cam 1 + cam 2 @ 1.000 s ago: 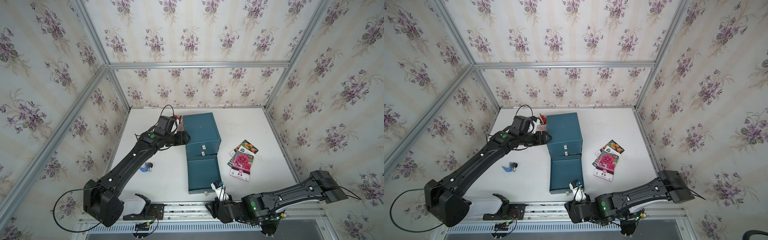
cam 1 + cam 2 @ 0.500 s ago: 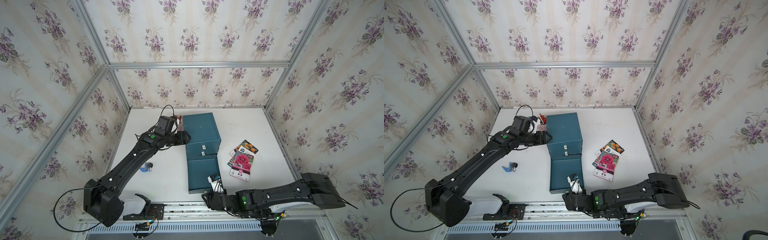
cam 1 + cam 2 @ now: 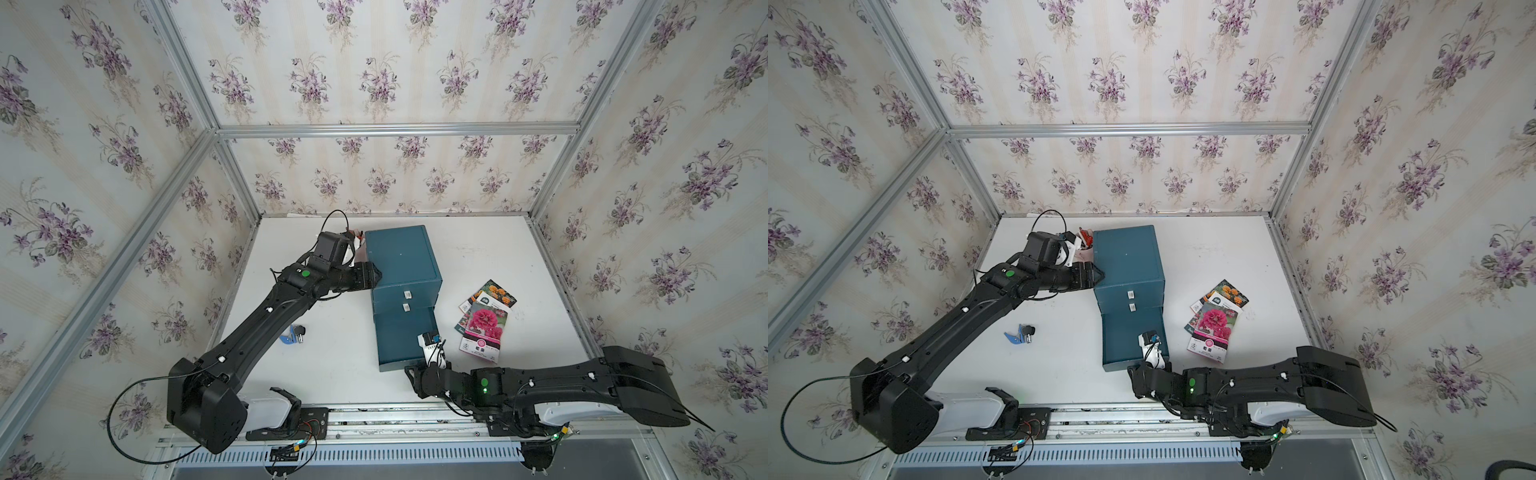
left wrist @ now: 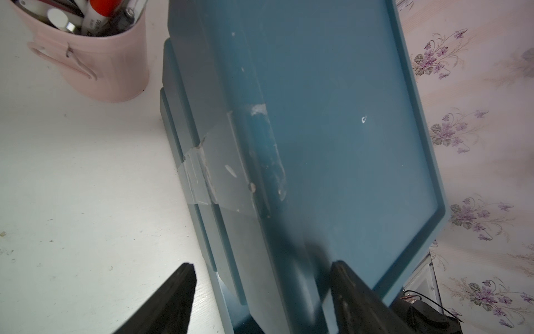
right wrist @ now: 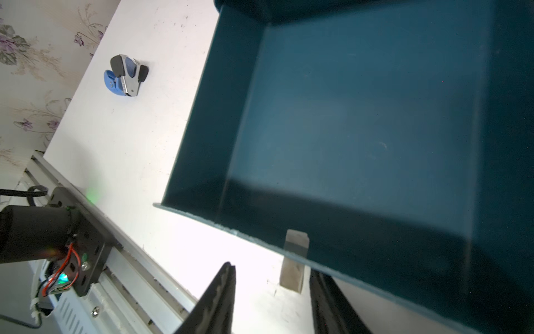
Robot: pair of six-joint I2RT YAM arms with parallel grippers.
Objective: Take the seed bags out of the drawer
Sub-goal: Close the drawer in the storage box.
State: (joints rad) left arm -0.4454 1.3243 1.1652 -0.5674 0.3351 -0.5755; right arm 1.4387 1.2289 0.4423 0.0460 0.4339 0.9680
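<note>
Pulled-out drawer point(image 5: 213, 115) front edge close to table point(image 3: 332, 365) rim; left gripper point(image 4: 263, 264) gaping astride cabinet point(image 3: 401, 253) corner, right gripper point(image 5: 271, 268) parted around handle tab point(image 5: 294, 260), unclamped

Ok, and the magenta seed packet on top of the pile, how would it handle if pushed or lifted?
Probably floppy and light: the magenta packet looks thin and flat. Its glossy face suggests it would slide off the orange packet beneath when pushed. Lying flat, its edge may be hard to pinch.

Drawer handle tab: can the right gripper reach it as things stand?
Probably yes: the right gripper is open and the pale handle tab on the pulled-out drawer sits just ahead of its jaws, nothing between.
</note>
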